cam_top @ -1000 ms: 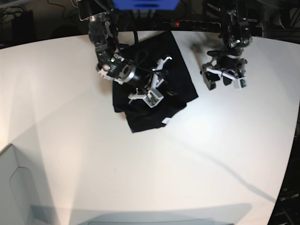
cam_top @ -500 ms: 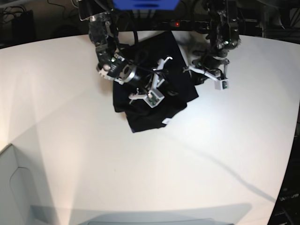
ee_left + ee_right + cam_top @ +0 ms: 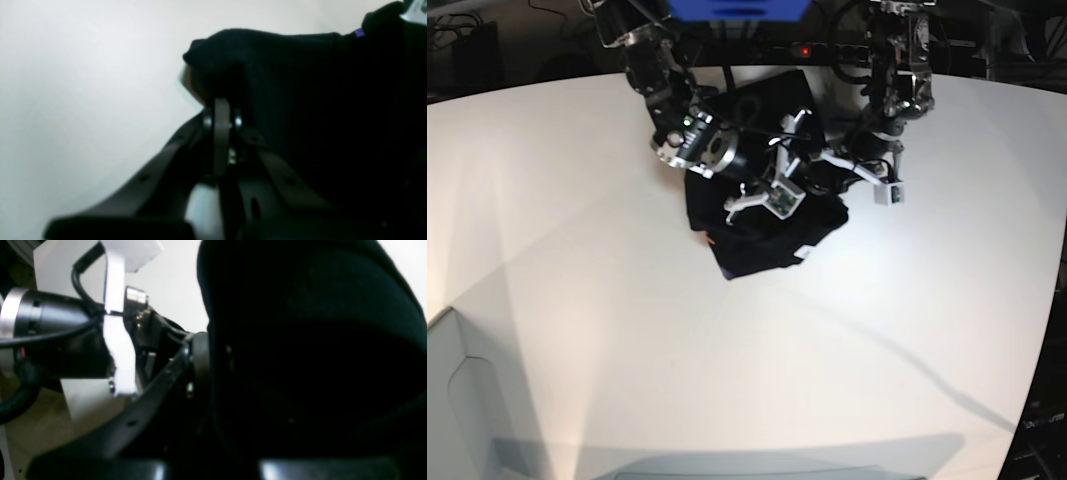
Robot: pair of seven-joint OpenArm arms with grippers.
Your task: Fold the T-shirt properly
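Observation:
The black T-shirt (image 3: 757,245) lies bunched on the white table (image 3: 627,350) at the back middle, with a small white tag (image 3: 804,254) at its lower right edge. My right gripper (image 3: 765,195) is over the shirt's middle. In the right wrist view this gripper (image 3: 203,350) is shut on a thick fold of black cloth (image 3: 300,356). My left gripper (image 3: 835,172) is at the shirt's right edge. In the left wrist view this gripper (image 3: 222,103) is shut, pinching a raised corner of the cloth (image 3: 317,100). The collar is hidden.
A power strip with a red light (image 3: 802,49) and a blue object (image 3: 737,8) lie behind the table's far edge. A pale grey box (image 3: 447,400) sits at the bottom left. The table's curved edge runs down the right side.
My left arm has moved left from the bare table onto the shirt's right edge and closed on it. The right arm and the shirt have shifted slightly right, and the shirt is more bunched.

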